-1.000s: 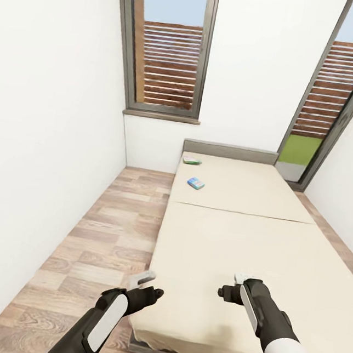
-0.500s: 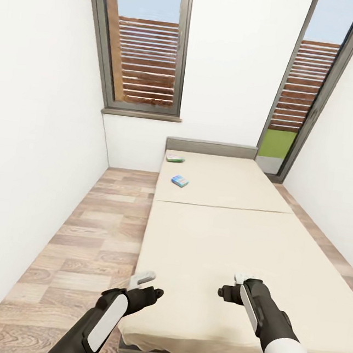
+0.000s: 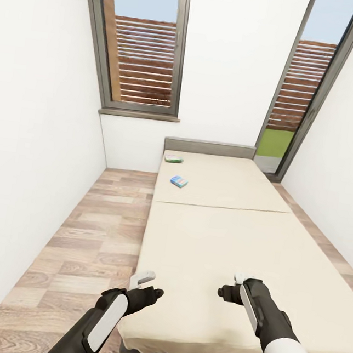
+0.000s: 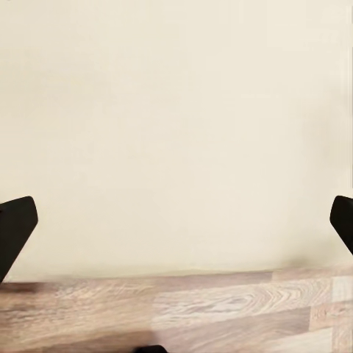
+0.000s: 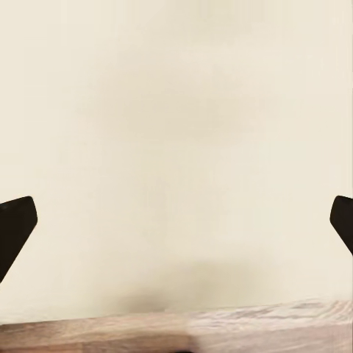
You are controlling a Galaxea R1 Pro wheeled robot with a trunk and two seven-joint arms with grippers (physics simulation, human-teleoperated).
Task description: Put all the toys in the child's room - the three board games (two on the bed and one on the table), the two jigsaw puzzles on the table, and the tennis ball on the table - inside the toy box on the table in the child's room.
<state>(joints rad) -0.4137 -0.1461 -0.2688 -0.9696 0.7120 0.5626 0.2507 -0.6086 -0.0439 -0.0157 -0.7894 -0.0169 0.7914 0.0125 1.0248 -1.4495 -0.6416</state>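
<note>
Two board games lie on the far section of the beige bed [image 3: 217, 248], near the grey headboard: a small blue one [image 3: 179, 181] and a green-edged one [image 3: 174, 158] beyond it. My left gripper [image 3: 149, 283] hovers at the bed's near left corner, and my right gripper [image 3: 229, 285] over the near mattress. Both are far from the games. In the wrist views the left gripper [image 4: 176, 228] and right gripper [image 5: 176, 228] are open and hold nothing, facing mattress and floor. The table, toy box, jigsaw puzzles and tennis ball are out of view.
A strip of wood-plank floor [image 3: 87, 232] runs between the bed and the white left wall [image 3: 31, 142]. Tall grey-framed windows [image 3: 144, 56] stand behind the headboard. A narrower strip of floor [image 3: 327, 250] lies right of the bed.
The whole picture has shifted left, so the camera has moved and the bed now sits more centred. Both arms keep the same pose, and the games have not moved on the bed.
</note>
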